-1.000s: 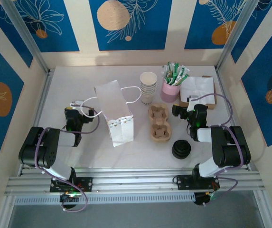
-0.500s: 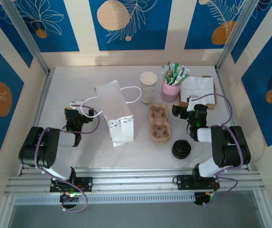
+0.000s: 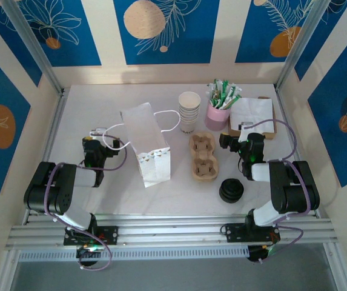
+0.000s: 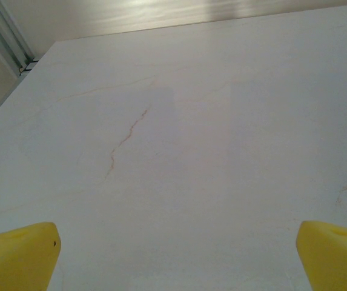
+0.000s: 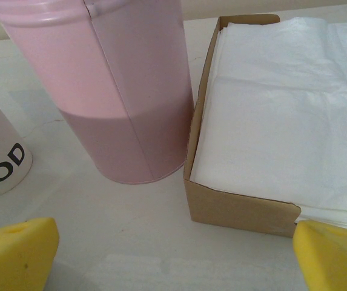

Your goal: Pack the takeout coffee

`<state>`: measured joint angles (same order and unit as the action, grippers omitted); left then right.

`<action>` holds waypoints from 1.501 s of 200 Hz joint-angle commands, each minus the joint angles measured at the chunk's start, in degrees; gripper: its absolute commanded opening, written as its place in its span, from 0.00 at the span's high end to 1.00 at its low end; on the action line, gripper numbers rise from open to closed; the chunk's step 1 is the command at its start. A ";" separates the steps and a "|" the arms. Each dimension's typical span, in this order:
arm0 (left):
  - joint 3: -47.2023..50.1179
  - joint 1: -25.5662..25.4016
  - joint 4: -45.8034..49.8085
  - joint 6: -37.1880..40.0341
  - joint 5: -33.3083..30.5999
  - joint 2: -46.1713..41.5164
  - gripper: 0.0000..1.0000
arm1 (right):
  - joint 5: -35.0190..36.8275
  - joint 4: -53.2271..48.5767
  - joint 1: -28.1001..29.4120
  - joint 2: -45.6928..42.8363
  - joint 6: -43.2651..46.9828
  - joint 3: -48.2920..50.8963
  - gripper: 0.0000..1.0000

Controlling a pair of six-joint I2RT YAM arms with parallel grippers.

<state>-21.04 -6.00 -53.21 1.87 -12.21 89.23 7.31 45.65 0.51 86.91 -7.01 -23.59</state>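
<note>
**Tabletop stock: cups and lids apart**

Top view: stack of lidless pale paper cups (image 3: 189, 111) toward the far edge; pile of round black plastic lids (image 3: 231, 191) toward the near edge, right of centre.
Left wrist: left gripper (image 4: 173, 260) – fingers spread.
Right wrist: right gripper (image 5: 173, 257) – fingers spread, facing a pink cylindrical tin (image 5: 125, 85).

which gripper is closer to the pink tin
Right. The right gripper sits just near-right of the pink tin; the left gripper is far left, beyond the paper bag.

Bright, even overhead light with soft shadows; the table (image 4: 179, 151) shows mild glare, wrist views slightly soft.
</note>
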 commanded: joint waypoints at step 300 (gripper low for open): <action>-44.96 0.73 90.57 -33.98 25.65 -42.01 0.23 | 14.19 -91.99 22.69 -25.53 -50.65 -54.00 0.39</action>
<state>-65.58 -5.74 37.65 -31.05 6.48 48.99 12.73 -43.62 17.58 57.36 -57.98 -74.02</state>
